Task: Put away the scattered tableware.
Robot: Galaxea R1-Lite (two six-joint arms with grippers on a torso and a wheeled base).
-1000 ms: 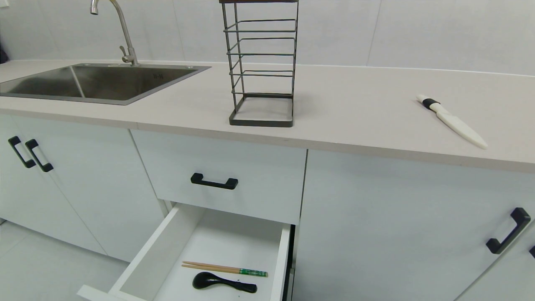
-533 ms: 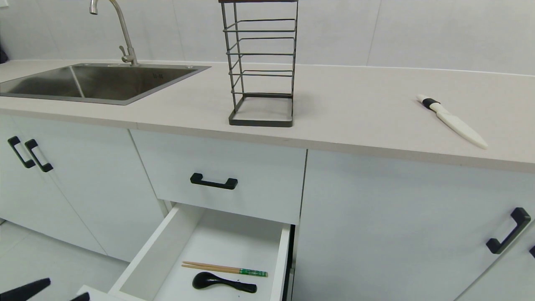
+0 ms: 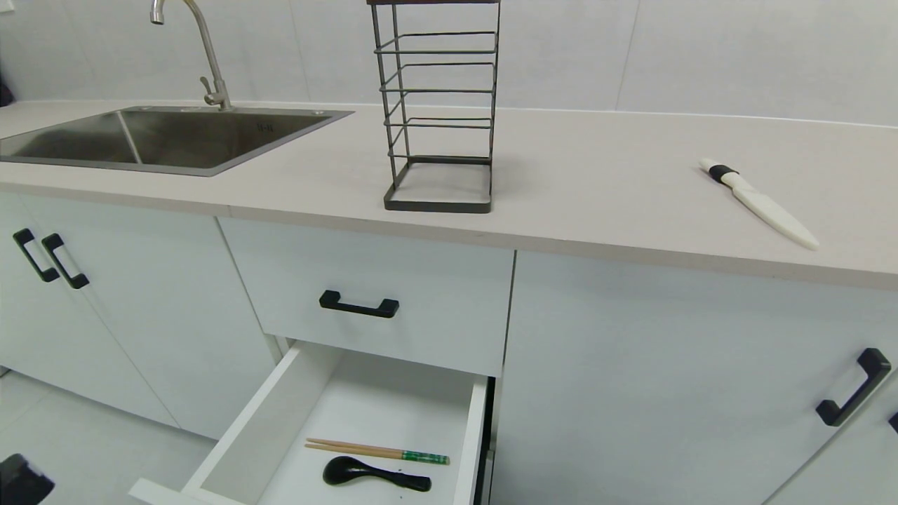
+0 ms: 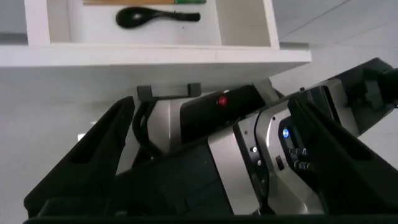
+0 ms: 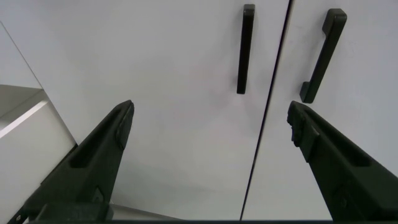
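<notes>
A white knife point(image 3: 759, 204) with a black band lies on the counter at the right. The lower drawer point(image 3: 242, 438) stands pulled out, and inside it lie wooden chopsticks point(image 3: 376, 452) and a black spoon point(image 3: 374, 475). My left gripper point(image 4: 210, 109) is open and empty, hanging low in front of the drawer front point(image 4: 155, 56), with the spoon point(image 4: 157, 16) seen beyond it. My right gripper point(image 5: 210, 115) is open and empty, facing white cabinet doors with black handles point(image 5: 247, 50). A black part of my left arm point(image 3: 21, 480) shows at the lower left corner of the head view.
A dark wire rack point(image 3: 438, 112) stands mid-counter near the front edge. A steel sink point(image 3: 168, 137) with a faucet point(image 3: 200, 49) is at the left. The upper drawer with a black handle point(image 3: 359, 305) is closed.
My left arm came into the head view's bottom left corner; its two black fingertips showed half a second ago, and now only a black part lower down shows. The tableware has not moved.
</notes>
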